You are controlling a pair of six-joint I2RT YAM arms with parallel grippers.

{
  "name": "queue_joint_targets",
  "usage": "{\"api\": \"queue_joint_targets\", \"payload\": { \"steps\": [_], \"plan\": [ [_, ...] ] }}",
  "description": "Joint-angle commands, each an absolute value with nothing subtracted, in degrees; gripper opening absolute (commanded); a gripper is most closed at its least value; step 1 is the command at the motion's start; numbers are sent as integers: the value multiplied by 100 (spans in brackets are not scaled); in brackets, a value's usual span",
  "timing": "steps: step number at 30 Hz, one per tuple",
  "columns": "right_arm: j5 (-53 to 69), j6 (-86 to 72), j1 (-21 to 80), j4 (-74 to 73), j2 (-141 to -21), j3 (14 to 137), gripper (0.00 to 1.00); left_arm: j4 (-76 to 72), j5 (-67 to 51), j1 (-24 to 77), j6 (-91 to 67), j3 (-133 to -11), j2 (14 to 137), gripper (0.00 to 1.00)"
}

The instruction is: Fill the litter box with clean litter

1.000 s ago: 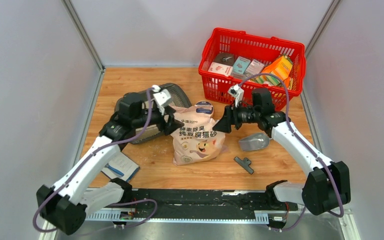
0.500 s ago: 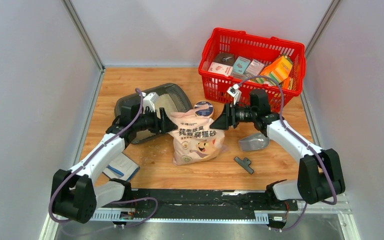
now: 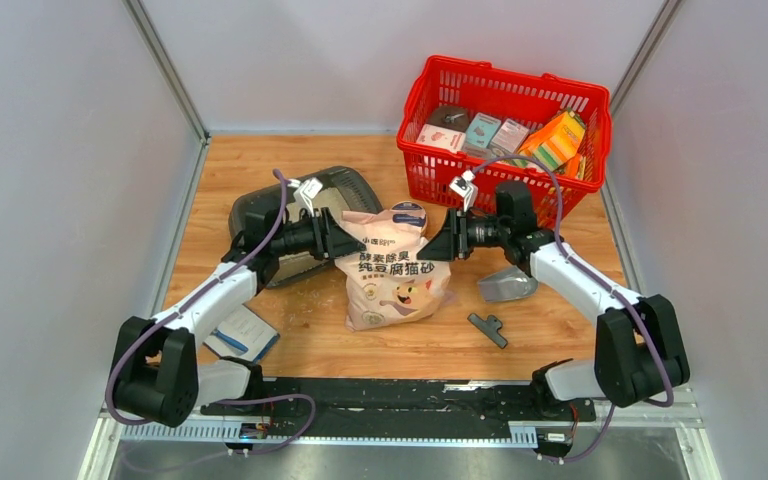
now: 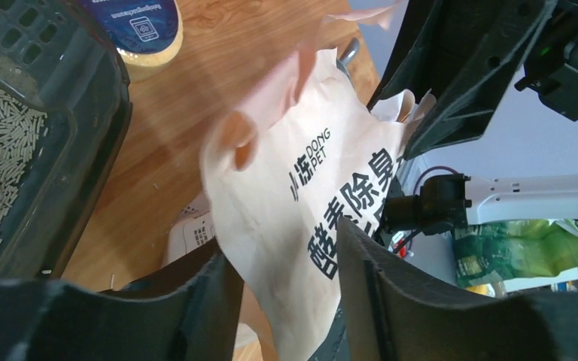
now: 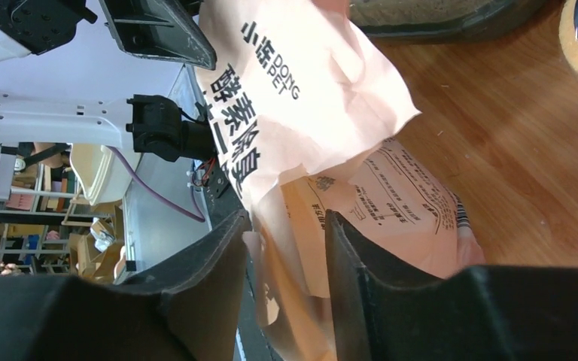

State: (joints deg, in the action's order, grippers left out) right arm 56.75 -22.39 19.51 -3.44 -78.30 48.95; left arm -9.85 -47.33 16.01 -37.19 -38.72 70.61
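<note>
The beige-pink litter bag (image 3: 395,270) with dark Chinese characters stands upright mid-table. My left gripper (image 3: 344,239) is at its upper left corner and my right gripper (image 3: 441,245) at its upper right corner. In the left wrist view the jaws (image 4: 282,259) stand open with the bag's edge (image 4: 301,188) between them. In the right wrist view the jaws (image 5: 287,226) stand open around the bag's other edge (image 5: 301,83). The dark grey litter box (image 3: 350,185) lies behind my left arm. It holds some pale litter (image 4: 0,150).
A red basket (image 3: 505,120) with boxes stands at the back right. A round tub with a blue lid (image 3: 408,214) sits behind the bag. A silver scoop (image 3: 507,285) and a black clip (image 3: 487,329) lie at the right. A booklet (image 3: 240,333) lies front left.
The left gripper has moved down at the bag's top left corner. The left arm has stretched out lower over the litter box.
</note>
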Motion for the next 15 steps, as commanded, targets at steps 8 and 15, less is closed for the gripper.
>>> {"api": "queue_joint_targets", "payload": {
  "steps": [8, 15],
  "plan": [
    [6098, -3810, 1802, 746, -7866, 4852, 0, -1539, -5422, 1425, -4095, -3691, 7049, 3],
    [7171, -4928, 1547, 387, -8191, 5089, 0, -905, -6528, 853, -5157, -4043, 7539, 0]
  ]
}}
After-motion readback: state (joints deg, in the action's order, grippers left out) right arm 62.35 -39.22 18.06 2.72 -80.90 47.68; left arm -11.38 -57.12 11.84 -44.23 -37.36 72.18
